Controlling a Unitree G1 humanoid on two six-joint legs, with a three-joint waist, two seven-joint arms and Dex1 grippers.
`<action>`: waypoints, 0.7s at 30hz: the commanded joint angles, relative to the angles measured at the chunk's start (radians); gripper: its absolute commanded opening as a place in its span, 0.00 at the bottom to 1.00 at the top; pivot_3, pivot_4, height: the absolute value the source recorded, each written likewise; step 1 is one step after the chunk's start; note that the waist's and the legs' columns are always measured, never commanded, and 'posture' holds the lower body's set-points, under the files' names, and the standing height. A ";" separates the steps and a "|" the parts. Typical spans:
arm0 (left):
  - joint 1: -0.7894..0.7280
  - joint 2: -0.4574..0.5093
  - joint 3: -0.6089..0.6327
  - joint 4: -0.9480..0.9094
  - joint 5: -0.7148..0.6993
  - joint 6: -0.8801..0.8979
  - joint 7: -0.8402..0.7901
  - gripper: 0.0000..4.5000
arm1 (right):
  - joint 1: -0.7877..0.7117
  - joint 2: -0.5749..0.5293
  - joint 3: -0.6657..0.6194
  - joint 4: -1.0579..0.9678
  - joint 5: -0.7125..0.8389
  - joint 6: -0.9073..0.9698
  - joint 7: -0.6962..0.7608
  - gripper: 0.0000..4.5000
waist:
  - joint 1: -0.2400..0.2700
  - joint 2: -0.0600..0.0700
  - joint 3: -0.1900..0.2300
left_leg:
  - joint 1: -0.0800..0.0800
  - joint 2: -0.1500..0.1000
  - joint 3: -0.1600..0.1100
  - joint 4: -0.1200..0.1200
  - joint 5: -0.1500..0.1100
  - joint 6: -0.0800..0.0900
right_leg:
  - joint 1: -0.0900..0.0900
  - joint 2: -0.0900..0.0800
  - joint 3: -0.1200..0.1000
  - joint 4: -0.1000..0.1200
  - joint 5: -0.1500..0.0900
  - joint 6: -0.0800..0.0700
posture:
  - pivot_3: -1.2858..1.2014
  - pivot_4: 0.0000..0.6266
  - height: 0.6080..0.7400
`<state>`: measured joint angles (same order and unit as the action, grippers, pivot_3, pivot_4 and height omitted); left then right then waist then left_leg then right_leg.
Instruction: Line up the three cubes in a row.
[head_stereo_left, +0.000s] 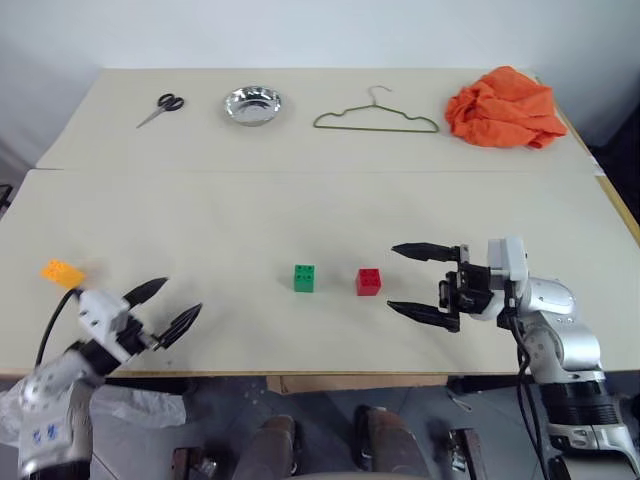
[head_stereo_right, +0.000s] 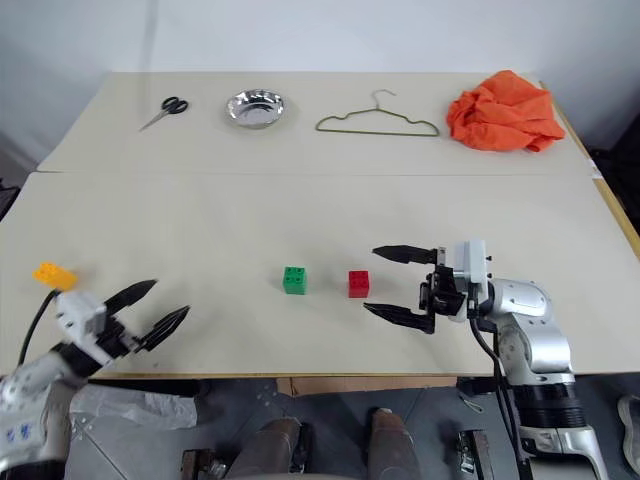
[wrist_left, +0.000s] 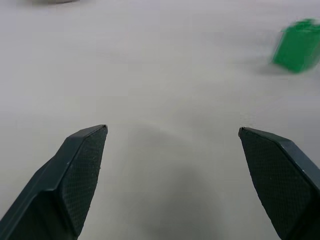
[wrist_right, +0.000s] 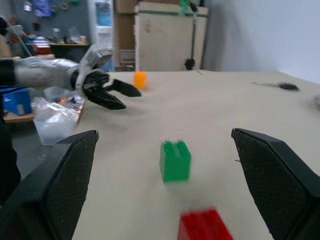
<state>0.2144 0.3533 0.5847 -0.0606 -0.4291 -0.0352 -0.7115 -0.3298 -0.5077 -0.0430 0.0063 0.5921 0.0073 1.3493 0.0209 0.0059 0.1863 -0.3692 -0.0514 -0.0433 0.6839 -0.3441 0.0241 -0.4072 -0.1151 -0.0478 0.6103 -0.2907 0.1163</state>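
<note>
No legible text or labels anywhere.

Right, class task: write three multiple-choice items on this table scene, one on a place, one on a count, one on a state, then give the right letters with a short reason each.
1. Which cube lies nearest the table's left edge?
A. the red cube
B. the green cube
C. the orange-yellow cube

2. How many cubes lie side by side near the table's middle?
A. one
B. two
C. three

3. How does the right gripper stand?
A. open, holding nothing
B. shut on the red cube
C. shut on the hanger

Answers:
1 C: the orange-yellow cube sits far left, beside the left gripper.
2 B: only the green cube and the red cube are paired there.
3 A: the right gripper has its fingers spread apart beside the red cube, with nothing between them.
</note>
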 joint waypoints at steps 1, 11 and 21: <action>0.077 -0.109 0.149 -0.132 -0.069 -0.036 0.223 0.99 | -0.016 0.022 0.007 0.030 -0.024 -0.075 0.029 1.00 | 0.009 -0.003 -0.001 | 0.000 0.000 -0.001 0.000 0.000 0.000 | 0.000 0.000 0.000 0.000 0.000 0.000 | 0.52 0.24 1.00; 0.116 -0.306 0.288 -0.089 -0.133 -0.106 0.550 0.99 | -0.076 0.072 0.041 0.127 -0.074 -0.231 0.080 1.00 | 0.006 -0.004 -0.002 | 0.000 0.000 0.001 0.000 0.000 -0.001 | -0.001 0.001 0.000 0.001 0.000 0.000 | 0.52 0.24 1.00; -0.148 -0.224 0.161 -0.181 -0.010 0.124 0.932 0.99 | -0.060 0.074 0.054 0.104 -0.061 -0.183 0.071 1.00 | 0.005 -0.007 -0.004 | 0.000 0.000 0.000 0.000 0.000 -0.001 | -0.001 0.002 0.000 0.002 0.000 0.000 | 0.52 0.24 1.00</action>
<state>0.0826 0.1001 0.7496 -0.1877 -0.4647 0.0603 0.1655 -0.3925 -0.4344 0.0131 0.1458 0.5097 -0.1853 1.4186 0.0261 -0.0012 0.1825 -0.3694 -0.0517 -0.0431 0.6839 -0.3441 0.0231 -0.4088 -0.1133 -0.0480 0.6126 -0.2907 0.1163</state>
